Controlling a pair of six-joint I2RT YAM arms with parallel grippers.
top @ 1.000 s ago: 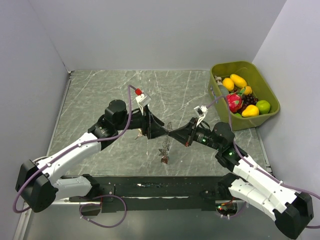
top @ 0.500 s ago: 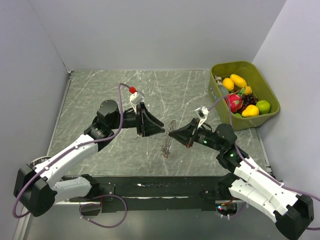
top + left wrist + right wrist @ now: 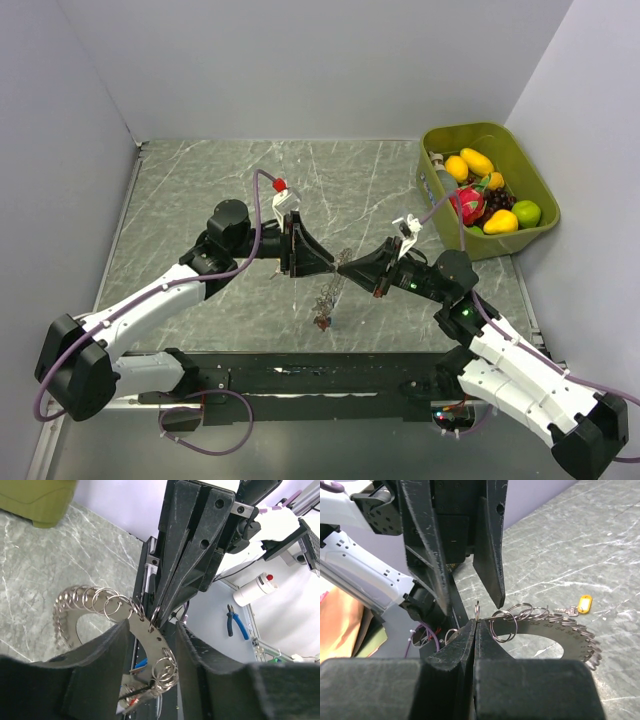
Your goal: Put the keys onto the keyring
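The keyring [image 3: 331, 288] is a flat grey ring plate edged with several small split rings, and it hangs between the two arms above the table. My right gripper [image 3: 475, 622] is shut on its edge, next to an upright split ring [image 3: 476, 611]. My left gripper [image 3: 151, 628] is open and faces the right one. Its fingers [image 3: 95, 672] straddle the keyring [image 3: 142, 632] without touching it. A key with a yellow tag [image 3: 583, 603] lies on the table beyond the keyring [image 3: 570, 630]. Something small and reddish [image 3: 322, 322] dangles from the keyring's low end.
A green bin [image 3: 530, 175] of coloured fruit stands at the back right by the wall. Grey walls close in the marble table [image 3: 200, 190] on the left, back and right. The arm bases and a black rail [image 3: 320, 378] run along the near edge.
The left gripper pulled back from the keyring, then came in again with narrower jaws, now straddling the plate. The right gripper stayed shut on the ring, which hangs slightly lower.
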